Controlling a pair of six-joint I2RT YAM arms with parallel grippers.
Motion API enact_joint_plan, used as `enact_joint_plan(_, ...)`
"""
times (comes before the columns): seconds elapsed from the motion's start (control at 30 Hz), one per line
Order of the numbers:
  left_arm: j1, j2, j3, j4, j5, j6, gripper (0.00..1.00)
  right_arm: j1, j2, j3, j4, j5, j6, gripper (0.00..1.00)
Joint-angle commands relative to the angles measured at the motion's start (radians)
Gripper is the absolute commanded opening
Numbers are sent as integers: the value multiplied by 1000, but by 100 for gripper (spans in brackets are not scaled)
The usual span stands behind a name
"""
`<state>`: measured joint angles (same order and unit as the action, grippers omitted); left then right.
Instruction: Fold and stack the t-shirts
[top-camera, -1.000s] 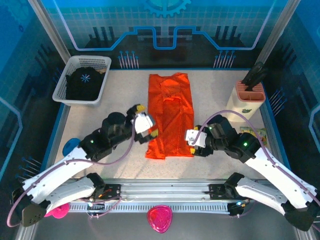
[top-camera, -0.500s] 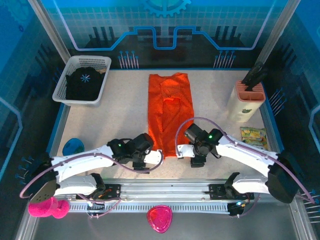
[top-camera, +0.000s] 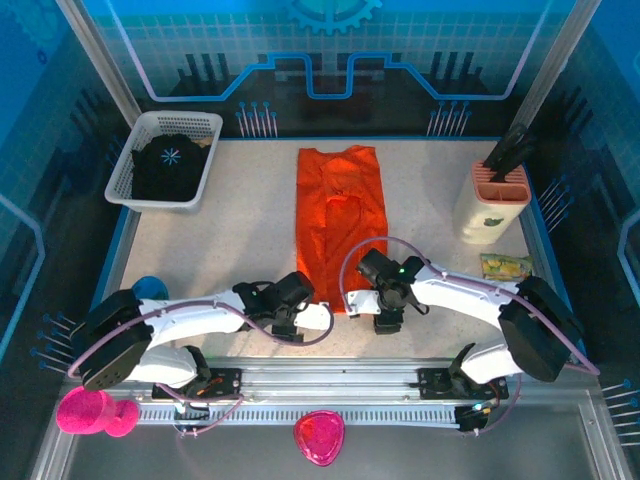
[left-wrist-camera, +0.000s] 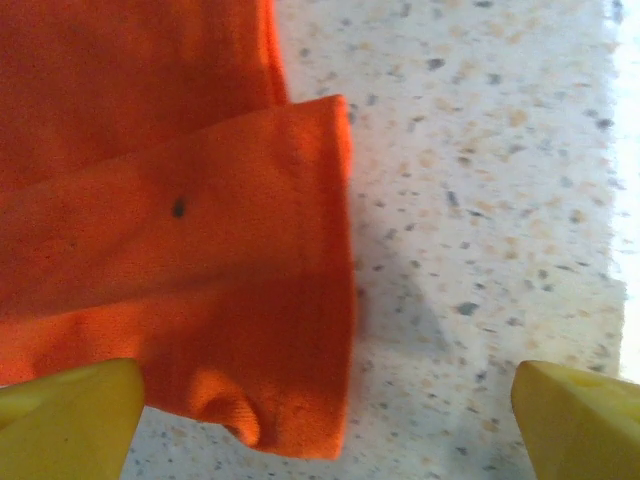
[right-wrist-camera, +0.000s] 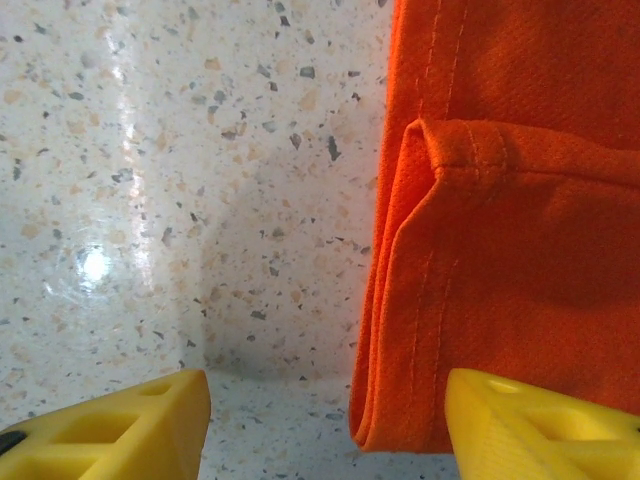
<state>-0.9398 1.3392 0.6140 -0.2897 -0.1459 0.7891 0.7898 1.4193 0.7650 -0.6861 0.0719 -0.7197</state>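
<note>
Orange t-shirt (top-camera: 340, 215): lying as a long strip, near hem sitting right at both claws;
left gripper (left-wrist-camera: 320, 415): gaping wide, straddling the left corner;
right gripper (right-wrist-camera: 328, 420): jaws apart, straddling the right corner;
long axis: running straight away from the arms, neither one nearer;
black t-shirt (top-camera: 168, 168): sitting far-left in the basket (top-camera: 125, 170)

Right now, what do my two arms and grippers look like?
The left arm and right arm have white shells with black joints, each trailed by a lilac cable. The left gripper and right gripper have blocky yellow fingers; the right's show moulded cut-outs.
</note>
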Motion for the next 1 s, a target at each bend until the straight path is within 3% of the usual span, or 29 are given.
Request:
enact_joint_plan(0.0,23,30,-1,47,-2,26,95,-15,33,4,5,8,-13,63)
enact_joint_plan(0.4,30,107,48,5,19,67,73,-47,111,26,2,-7,-11,56)
enact_joint_plan(0.73,96,208,97,42,6,95,72,-55,117,31,-3,-14,-9,53)
enact_joint_plan(0.97,143,306,145,43,20,106,57,-56,115,25,-7,-12,-2,47)
